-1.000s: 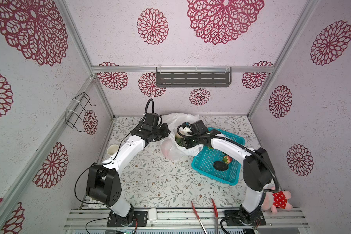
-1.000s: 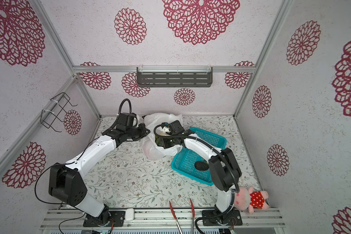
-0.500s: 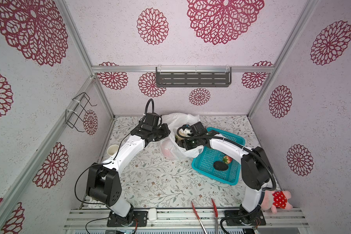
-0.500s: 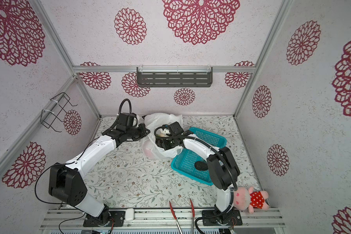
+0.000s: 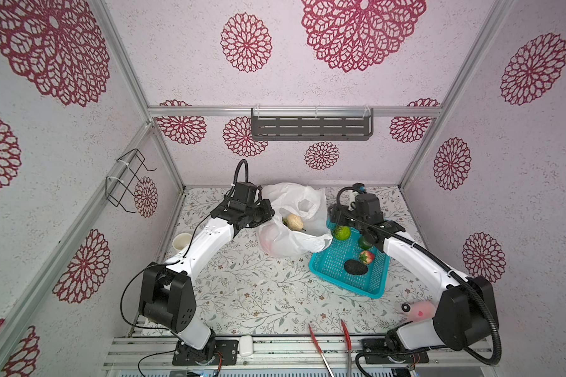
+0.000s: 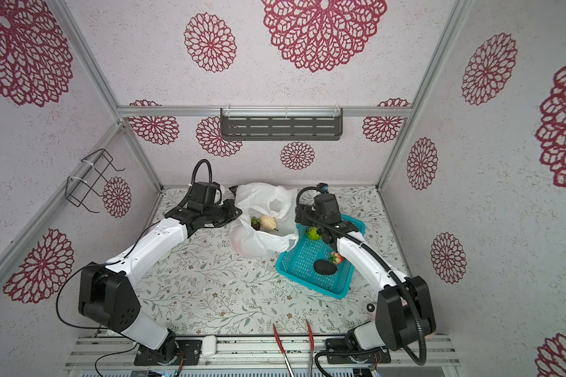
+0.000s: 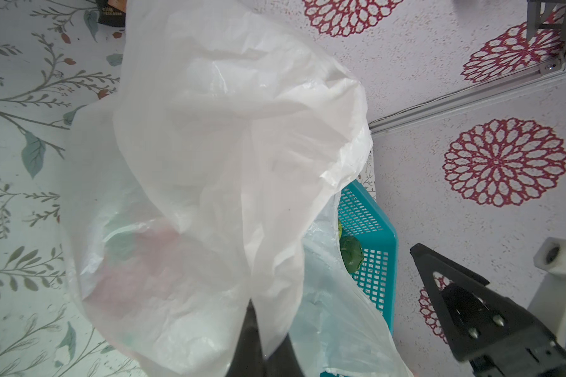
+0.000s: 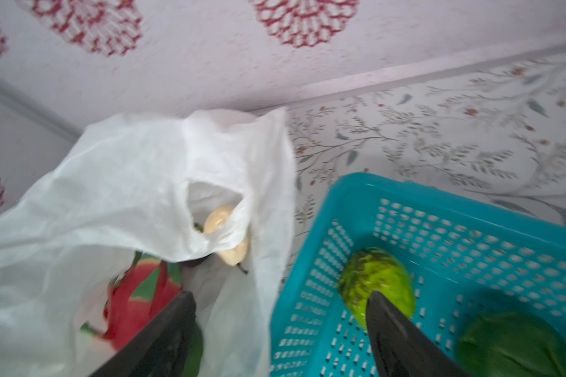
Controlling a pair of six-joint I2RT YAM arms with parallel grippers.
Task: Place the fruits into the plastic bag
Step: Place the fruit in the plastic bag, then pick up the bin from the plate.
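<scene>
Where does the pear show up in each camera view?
Top view: pear lies in the open bag, next to the basket.
Top view: pear lies in the bag's mouth.
Left wrist: pear not visible; the bag blocks it.
Right wrist: pear shows through the bag's handle hole.
Shared landmark: the teal basket.

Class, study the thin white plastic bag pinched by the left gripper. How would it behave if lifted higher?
Probably floppy: the thin translucent white plastic bag sags in crinkled folds. Likely light: the left gripper holds its edge up by one pinched fold.
</scene>
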